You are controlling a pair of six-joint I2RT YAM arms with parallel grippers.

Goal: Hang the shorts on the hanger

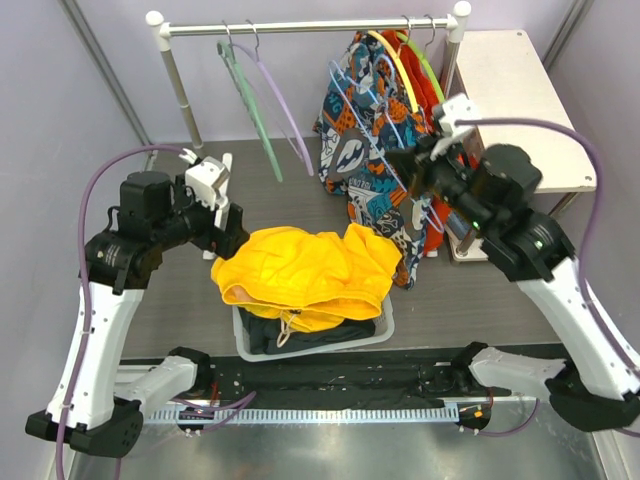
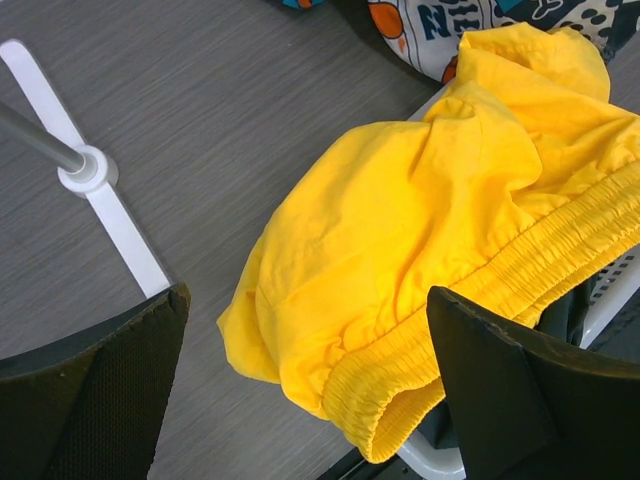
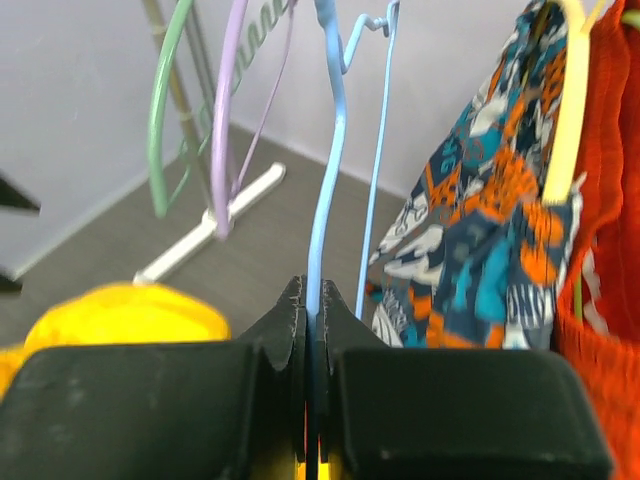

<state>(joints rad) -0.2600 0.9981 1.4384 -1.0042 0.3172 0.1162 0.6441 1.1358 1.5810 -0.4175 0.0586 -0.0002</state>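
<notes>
Right tool [image 3: 312, 300] is clamping the hanger [image 3: 322, 200], at 2 o'clock of the shorts [image 1: 305, 270] draping the basket [image 1: 388, 325]. Left tool [image 2: 310, 350] is hovering, fingers apart, at their 9 o'clock edge. Next, likely: gripping the waistband.

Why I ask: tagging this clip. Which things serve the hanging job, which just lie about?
Job: yellow shorts, light-blue hanger, right gripper, left gripper.
Bystanders: mint-green hanger, lilac hanger, patterned shorts, red-orange garment, laundry basket, rack.

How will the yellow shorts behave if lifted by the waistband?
Probably floppy: the shorts lie crumpled and drape over the basket rim. Likely light, being thin fabric. The gathered waistband should give a thick, grippy pinch.
</notes>
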